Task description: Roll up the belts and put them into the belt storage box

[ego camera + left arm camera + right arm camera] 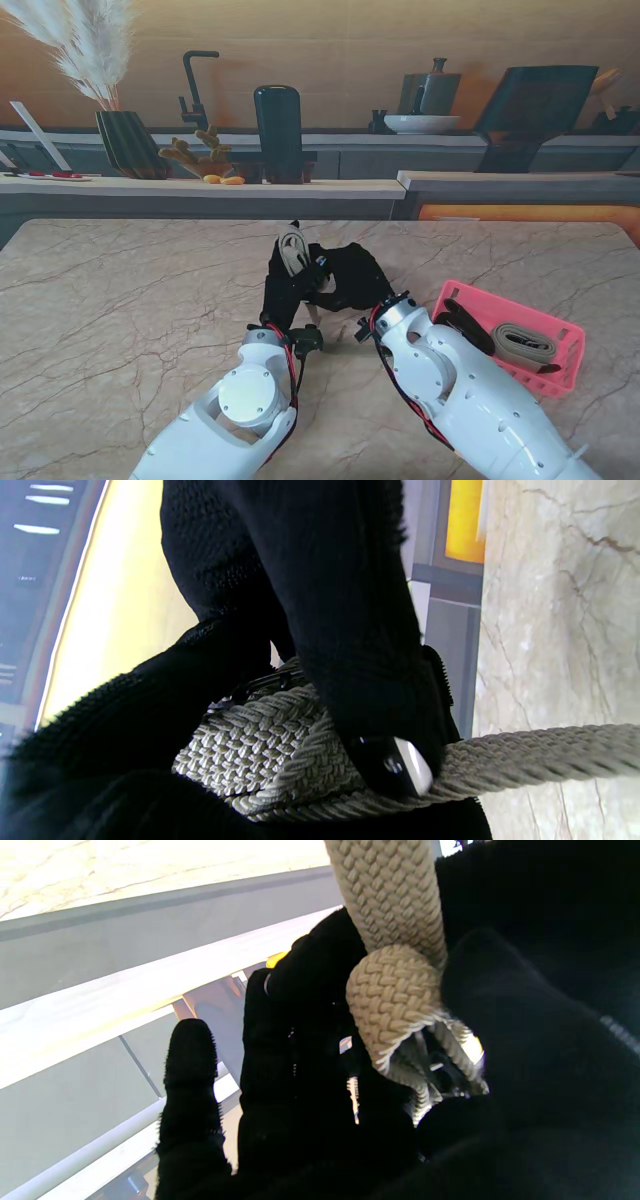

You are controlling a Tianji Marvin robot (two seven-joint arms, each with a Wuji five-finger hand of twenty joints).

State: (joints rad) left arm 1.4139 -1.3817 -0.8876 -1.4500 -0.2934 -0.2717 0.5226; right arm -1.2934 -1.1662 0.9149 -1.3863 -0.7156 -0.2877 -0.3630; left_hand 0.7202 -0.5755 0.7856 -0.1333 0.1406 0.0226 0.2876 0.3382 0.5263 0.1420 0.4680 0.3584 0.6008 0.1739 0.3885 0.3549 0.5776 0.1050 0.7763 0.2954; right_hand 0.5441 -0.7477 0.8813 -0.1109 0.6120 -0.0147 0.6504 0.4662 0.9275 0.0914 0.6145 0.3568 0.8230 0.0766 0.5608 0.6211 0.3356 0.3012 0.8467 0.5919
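Both robot hands wear black gloves & meet at mid tabletop (120, 300), raised off it, w/ a beige woven belt (292, 248) between them.

Left robot hand (283, 285): closed on the belt. Wrist view shows its fingers (320, 605) wrapped over a small coil of the belt (260, 750), one tip pressing where the strap leaves the coil; the loose strap runs off to the frame edge over the marble. That finger's bare tip, dark w/ a pale end, sits at that pinch.

Right robot hand (348, 275): just right of the left one, touching or nearly so. Wrist view has the belt (395, 940) coming in from the top edge & curling into a tight roll end (392, 1000) against the palm side, fingers (305, 1030) bent round it, one finger (190, 1075) stuck out apart from the rest. So gripping the belt too, tho how firm can't tell. Metal bits glint under the roll, too blurred to name.

Stand view: belt loop stands up above the left robot hand's knuckles, farther from me than both wrists.

Box (570, 345): pink, on tabletop at right, beside the right forearm, well apart from the hands. Inside: one tan belt (524, 345) rolled flat, plus a dark belt (465, 325) at the left end, partly hidden by the arm.
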